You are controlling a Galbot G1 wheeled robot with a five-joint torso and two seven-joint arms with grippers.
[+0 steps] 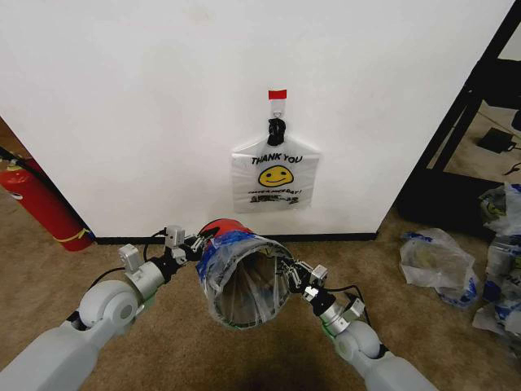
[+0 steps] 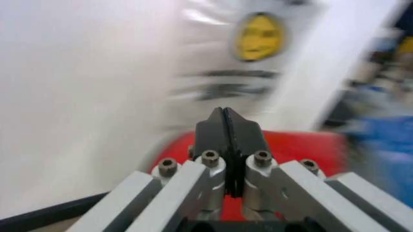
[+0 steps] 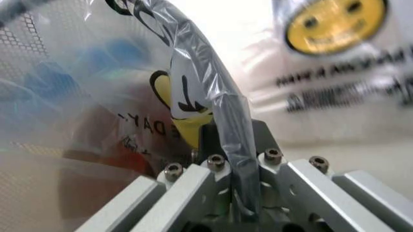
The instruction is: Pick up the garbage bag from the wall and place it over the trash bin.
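Only the right end effector pinches the garbage bag (image 1: 244, 281) over the trash bin (image 1: 224, 228), at three o'clock of its rim; the left is shut on nothing, beside the bin's red base.

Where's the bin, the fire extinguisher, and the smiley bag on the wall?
bin (image 1: 226, 229): head view, red base.
fire extinguisher (image 1: 37, 199): head view, red body.
smiley bag (image 1: 276, 176): head view, yellow face.

The bin (image 1: 244, 277) is tipped toward me in front of the wall (image 1: 146, 98), the red fire bottle (image 1: 41, 204) blocks the far left, lumpy bags (image 1: 435, 261) and a black rack (image 1: 464, 122) crowd the right, and bare carpet (image 1: 163, 342) lies open in front.
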